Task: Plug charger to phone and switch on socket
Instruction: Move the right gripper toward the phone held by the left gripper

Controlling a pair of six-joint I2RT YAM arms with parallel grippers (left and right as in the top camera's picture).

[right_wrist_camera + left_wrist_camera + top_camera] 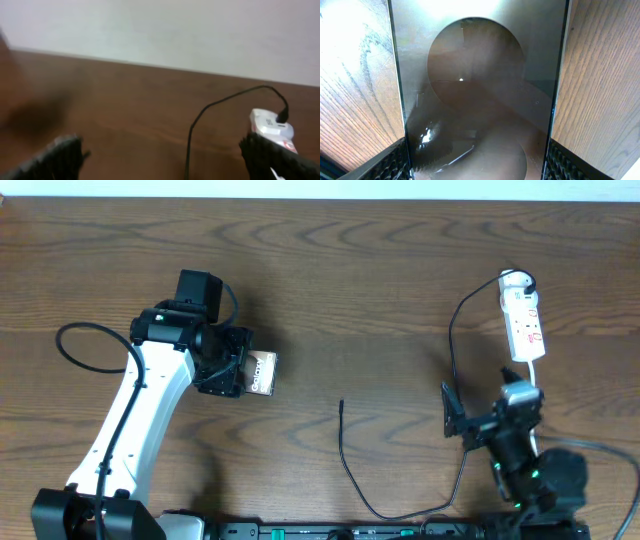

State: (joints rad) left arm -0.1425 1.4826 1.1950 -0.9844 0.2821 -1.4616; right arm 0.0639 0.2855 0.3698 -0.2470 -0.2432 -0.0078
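My left gripper is shut on the phone, a dark glossy slab whose end sticks out to the right of the fingers. In the left wrist view the phone fills the space between both finger pads. The charger cable lies on the table with its plug tip free, right of the phone and apart from it. The cable loops back and up to the white socket at the far right. My right gripper is open and empty below the socket. In the right wrist view the gripper faces the cable and the socket.
The wooden table carries only these things. A thicker black robot cable loops at the left beside the left arm. A white wall stands behind the table's far edge.
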